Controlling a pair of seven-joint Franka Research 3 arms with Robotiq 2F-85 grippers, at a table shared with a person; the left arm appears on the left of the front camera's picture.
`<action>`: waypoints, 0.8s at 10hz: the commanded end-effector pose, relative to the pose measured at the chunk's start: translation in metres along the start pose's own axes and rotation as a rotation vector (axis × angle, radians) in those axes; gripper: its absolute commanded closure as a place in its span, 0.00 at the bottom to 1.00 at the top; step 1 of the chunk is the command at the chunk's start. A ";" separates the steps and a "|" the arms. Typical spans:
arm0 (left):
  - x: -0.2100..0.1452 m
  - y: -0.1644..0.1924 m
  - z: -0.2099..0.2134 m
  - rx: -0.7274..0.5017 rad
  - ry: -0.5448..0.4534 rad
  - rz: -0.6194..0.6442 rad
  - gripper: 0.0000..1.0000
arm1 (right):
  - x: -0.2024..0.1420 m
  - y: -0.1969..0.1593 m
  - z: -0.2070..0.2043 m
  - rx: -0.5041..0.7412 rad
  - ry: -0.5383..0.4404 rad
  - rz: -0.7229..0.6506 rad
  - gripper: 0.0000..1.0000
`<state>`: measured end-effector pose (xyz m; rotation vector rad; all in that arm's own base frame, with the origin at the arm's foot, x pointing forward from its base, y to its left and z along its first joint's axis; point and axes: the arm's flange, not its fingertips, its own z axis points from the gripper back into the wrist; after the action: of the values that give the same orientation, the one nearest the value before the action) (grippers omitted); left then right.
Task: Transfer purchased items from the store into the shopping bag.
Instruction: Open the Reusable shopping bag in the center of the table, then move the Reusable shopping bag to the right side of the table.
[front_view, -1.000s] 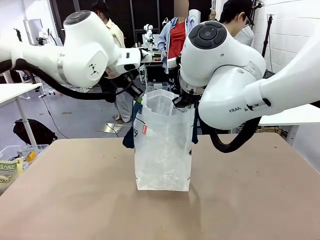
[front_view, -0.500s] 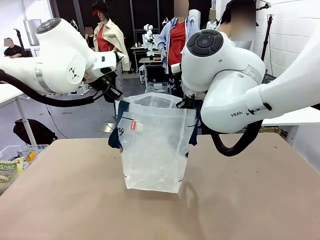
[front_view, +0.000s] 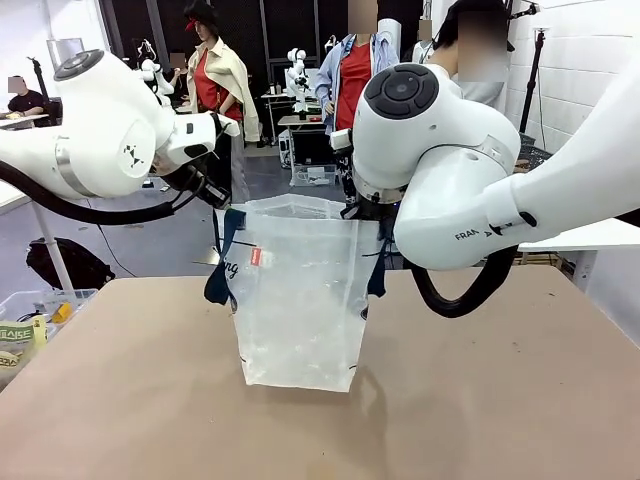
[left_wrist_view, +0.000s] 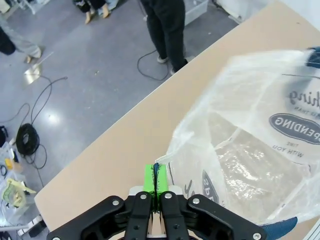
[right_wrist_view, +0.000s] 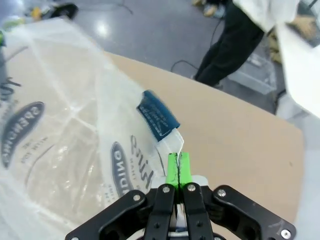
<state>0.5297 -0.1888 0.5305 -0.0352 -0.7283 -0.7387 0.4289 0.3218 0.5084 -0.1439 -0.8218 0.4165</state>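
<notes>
Clearly, the shopping bag (left_wrist_view: 250, 150) reads "SPENDING TIME WITH YOU".

The shopping bag (front_view: 295, 310) is sliding toward the left of the front frame — its base is now sitting left of centre, and its red tag (front_view: 256, 256) is travelling with it. Its mouth is spreading wider as the left gripper (left_wrist_view: 155, 175) is pulling its pinched rim out toward the upper left; the right gripper (right_wrist_view: 178, 161) is holding nearly still.
</notes>
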 end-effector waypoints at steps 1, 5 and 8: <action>-0.017 -0.009 0.003 -0.042 -0.072 -0.028 1.00 | -0.006 0.019 -0.012 0.023 -0.073 0.023 1.00; -0.010 -0.020 -0.002 -0.028 -0.055 -0.010 1.00 | -0.006 0.024 -0.001 0.021 -0.052 0.060 1.00; -0.010 -0.020 -0.002 -0.028 -0.055 -0.010 1.00 | -0.006 0.024 -0.001 0.021 -0.052 0.060 1.00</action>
<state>0.5094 -0.1960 0.5171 -0.0761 -0.7736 -0.7600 0.4190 0.3421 0.4925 -0.1513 -0.8759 0.4895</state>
